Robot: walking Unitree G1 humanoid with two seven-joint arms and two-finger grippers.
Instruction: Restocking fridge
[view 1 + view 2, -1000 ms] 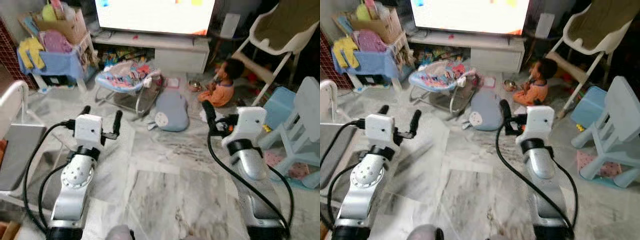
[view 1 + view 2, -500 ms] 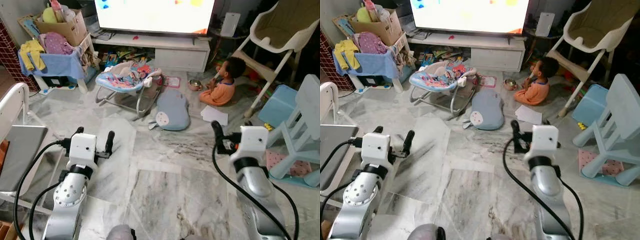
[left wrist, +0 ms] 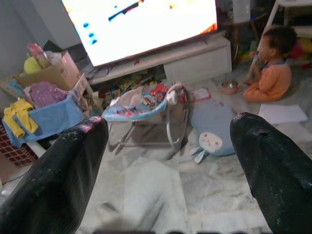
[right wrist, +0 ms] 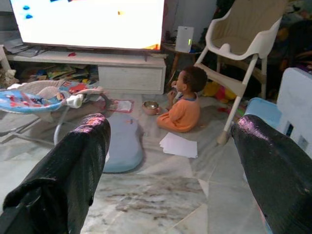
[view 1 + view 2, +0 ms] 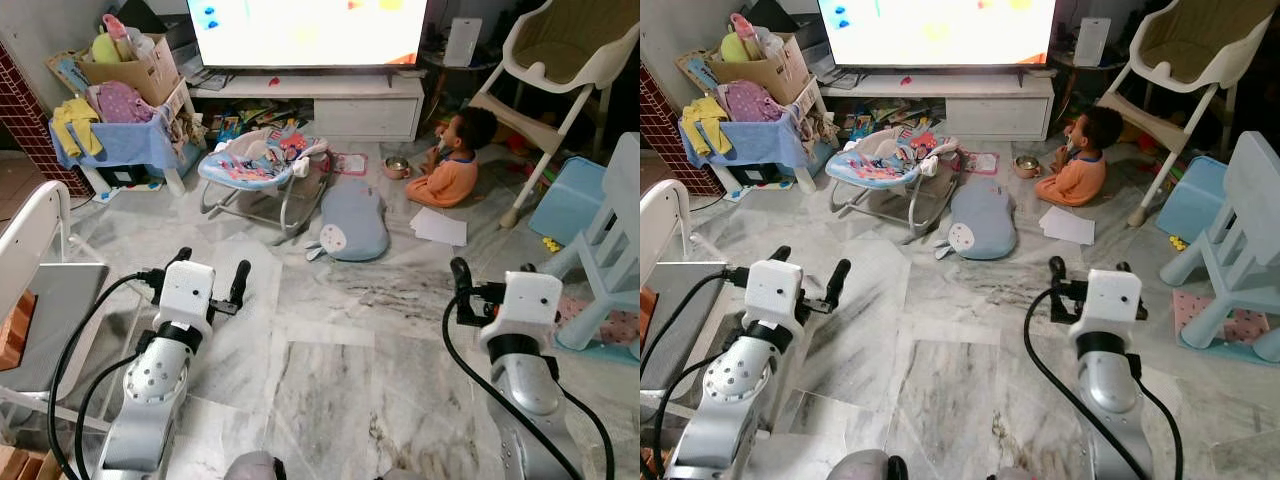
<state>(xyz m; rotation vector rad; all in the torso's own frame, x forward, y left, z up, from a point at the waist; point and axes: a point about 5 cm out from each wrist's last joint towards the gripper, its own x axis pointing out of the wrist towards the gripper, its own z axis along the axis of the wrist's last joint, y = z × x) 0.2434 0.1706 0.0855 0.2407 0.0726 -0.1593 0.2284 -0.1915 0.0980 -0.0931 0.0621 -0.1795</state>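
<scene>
Living room, marble-tile floor (image 5: 340, 370). No fridge or stock items in sight, so where the task's things are cannot be told.

Left gripper (image 5: 208, 272) is raised over the floor at the robot's left, fingers spread wide with nothing between them; wrist view confirms the gap. Right gripper (image 5: 1086, 271) is raised at the robot's right, fingers (image 4: 73, 161) likewise parted and empty.

Ahead: a lit TV (image 5: 310, 30) on a low white stand (image 5: 330, 95) against the far wall. A baby bouncer (image 5: 262, 165) stands on the floor in front of the stand. Just beside it lies a blue-grey cushion (image 5: 355, 215). A child in an orange top (image 5: 450, 170) sits on the floor facing the TV, a small bowl (image 5: 396, 165) near them and sheets of paper (image 5: 440, 226) just behind.

Far right: white high chair (image 5: 550, 60), blue stool (image 5: 570, 200). Far left: cardboard box (image 5: 130, 60) on a blue-draped shelf (image 5: 110, 140); white chair (image 5: 40, 280) at the left edge.
</scene>
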